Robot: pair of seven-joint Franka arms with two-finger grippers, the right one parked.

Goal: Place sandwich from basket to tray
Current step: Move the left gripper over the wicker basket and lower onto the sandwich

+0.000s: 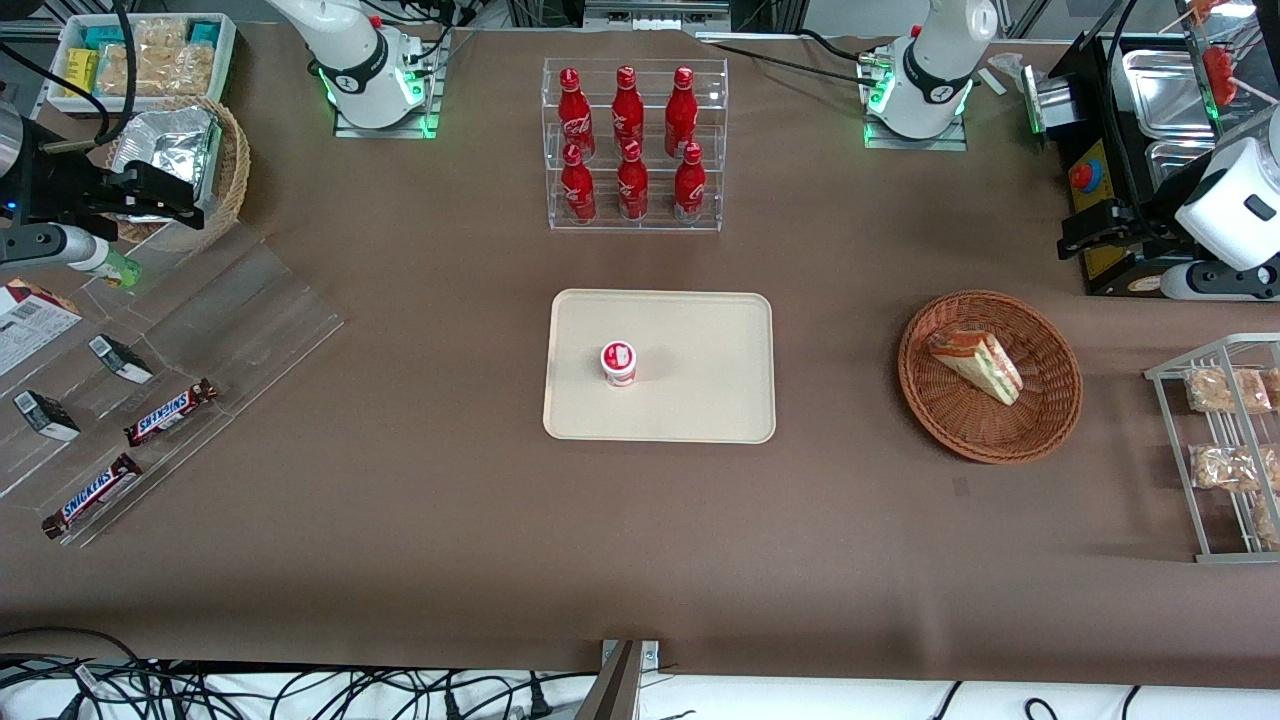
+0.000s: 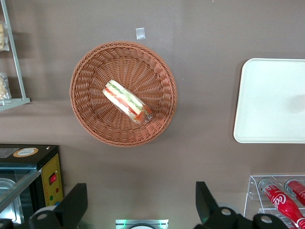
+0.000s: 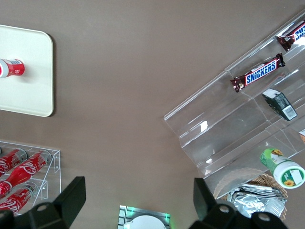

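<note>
From the wrist cam I see my gripper point(image 2: 138, 205) spread wide w/ nothing in it, held high over bare table near the basket point(image 2: 86, 119); front cam doesn't show that gap. Sandwich point(image 1: 975, 365) lies in the basket, long axis diagonal, narrow end twd the front cam. Tray point(image 1: 700, 400) holds only a small red-and-white cup point(image 1: 618, 363).

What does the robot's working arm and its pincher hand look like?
The arm is chunky, white and rounded, and its base glows green. The gripper, above the table beside the basket, has two flat black fingers, spread open.
</note>
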